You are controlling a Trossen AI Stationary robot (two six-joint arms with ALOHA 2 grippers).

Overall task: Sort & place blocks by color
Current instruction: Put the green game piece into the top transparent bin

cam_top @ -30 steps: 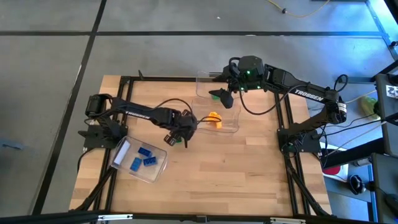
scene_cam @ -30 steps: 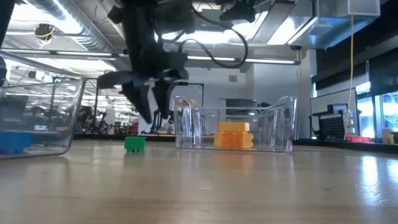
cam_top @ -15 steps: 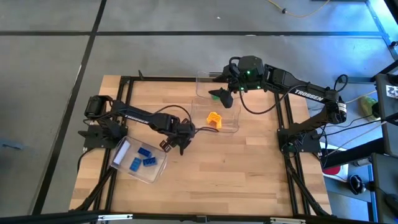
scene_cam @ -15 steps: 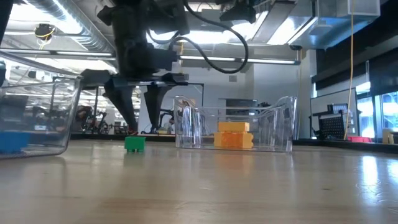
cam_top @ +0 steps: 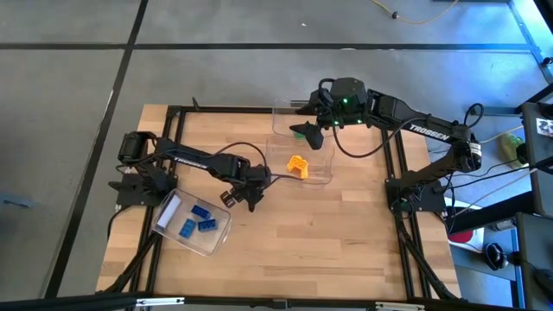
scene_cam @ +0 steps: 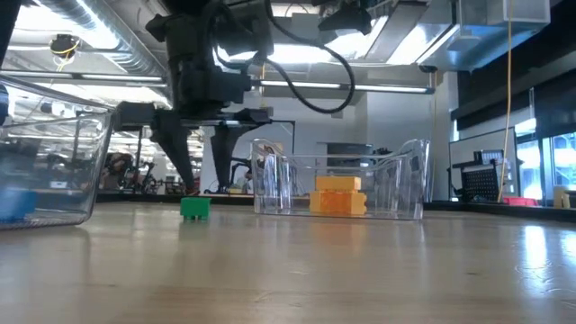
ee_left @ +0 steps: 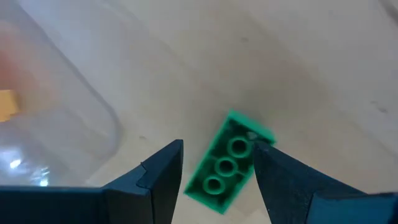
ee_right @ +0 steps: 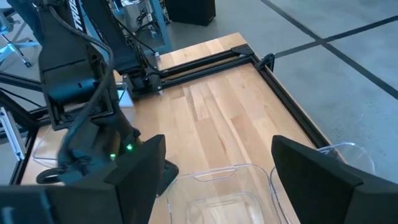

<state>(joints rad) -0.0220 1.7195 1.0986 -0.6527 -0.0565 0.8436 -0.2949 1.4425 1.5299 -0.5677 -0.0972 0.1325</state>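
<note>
Green block (ee_left: 227, 163) on wooden table (ee_left: 323, 81), between spread, empty left end effector (ee_left: 217, 163) fingers

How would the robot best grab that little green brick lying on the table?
Likely from straight above, pinching the green brick's two long sides. It lies flat, studs down, on bare wood beside a clear bin, so nothing blocks those sides. The left hand is already open with a finger on each side; the right hand waits above another bin.
</note>
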